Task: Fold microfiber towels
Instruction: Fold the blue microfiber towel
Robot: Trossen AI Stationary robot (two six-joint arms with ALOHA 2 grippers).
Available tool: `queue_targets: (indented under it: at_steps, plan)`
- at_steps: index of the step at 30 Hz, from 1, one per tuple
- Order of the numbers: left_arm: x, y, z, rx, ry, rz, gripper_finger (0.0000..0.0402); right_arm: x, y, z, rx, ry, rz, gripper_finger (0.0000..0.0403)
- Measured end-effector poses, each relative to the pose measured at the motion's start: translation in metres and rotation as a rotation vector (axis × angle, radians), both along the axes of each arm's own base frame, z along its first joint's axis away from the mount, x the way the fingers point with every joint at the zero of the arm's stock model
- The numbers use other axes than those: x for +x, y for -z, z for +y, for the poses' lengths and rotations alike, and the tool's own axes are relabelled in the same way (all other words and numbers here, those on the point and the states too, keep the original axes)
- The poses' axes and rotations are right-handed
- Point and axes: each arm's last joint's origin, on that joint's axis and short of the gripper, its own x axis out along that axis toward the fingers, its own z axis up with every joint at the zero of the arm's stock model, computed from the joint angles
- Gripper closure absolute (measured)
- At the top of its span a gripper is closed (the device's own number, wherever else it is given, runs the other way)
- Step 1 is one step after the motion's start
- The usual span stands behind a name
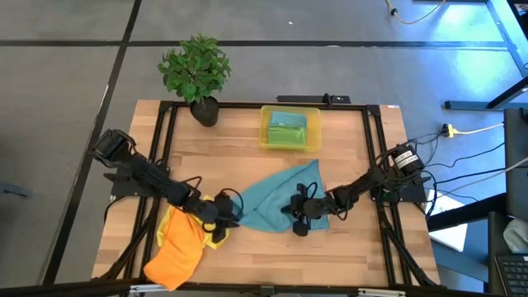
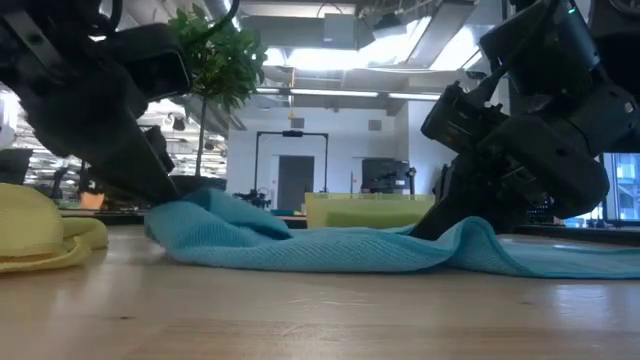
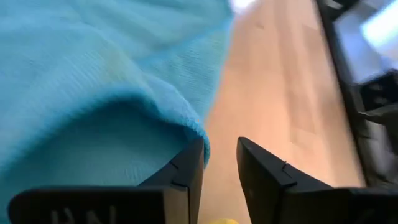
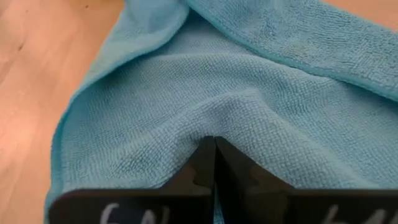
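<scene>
A teal-blue towel [image 1: 276, 198] lies rumpled on the middle of the table, one corner reaching toward the bin. My right gripper [image 4: 214, 146] is shut on it near its right near part [image 1: 299, 216]. My left gripper [image 3: 221, 158] stands open at the towel's left near edge [image 1: 229, 216], with bare wood between its fingers. An orange towel [image 1: 176, 252] lies heaped on a yellow towel [image 1: 216, 239] at the near left. A green towel [image 1: 287, 129] lies in the yellow bin [image 1: 313, 132]. My right gripper pinches a raised pucker of the teal towel [image 4: 214, 127] between its two shut fingers, slanting down from the table's right. Creases run to the fingertips; the rest of the towel lies on the table. My left gripper has the towel's hemmed edge [image 3: 198, 127] at one fingertip [image 3: 189, 162]; I cannot tell whether they touch.
A potted plant [image 1: 196, 76] stands at the far left corner. The yellow bin sits at the far middle. Black frame rails [image 1: 373, 157] run along the table's sides. Bare wood lies along the near edge, right of the orange towel.
</scene>
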Motion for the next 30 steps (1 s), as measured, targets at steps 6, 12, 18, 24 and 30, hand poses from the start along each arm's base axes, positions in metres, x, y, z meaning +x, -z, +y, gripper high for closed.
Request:
queue_targets:
  at_steps: [6, 12, 18, 24, 30]
  plan:
    - [0.002, 0.001, 0.008, 0.049, -0.079, -0.006, 0.0312, -0.001, 0.001, 0.0, -0.001, 0.002, 0.014, 0.0389]
    - [0.002, -0.001, 0.001, -0.021, 0.045, 0.001, 0.0312, -0.001, 0.001, -0.002, 0.013, 0.018, 0.025, 0.0387]
    - [-0.001, 0.001, 0.004, 0.126, -0.079, -0.023, 0.0312, -0.001, 0.002, -0.002, 0.012, 0.018, 0.028, 0.0387]
    - [0.001, 0.009, 0.022, 0.054, -0.157, 0.106, 0.0312, -0.001, 0.002, -0.002, 0.012, 0.018, 0.028, 0.0386]
    - [0.007, 0.009, 0.037, 0.062, -0.194, 0.109, 0.0312, -0.001, 0.002, -0.002, 0.01, 0.016, 0.029, 0.0386]
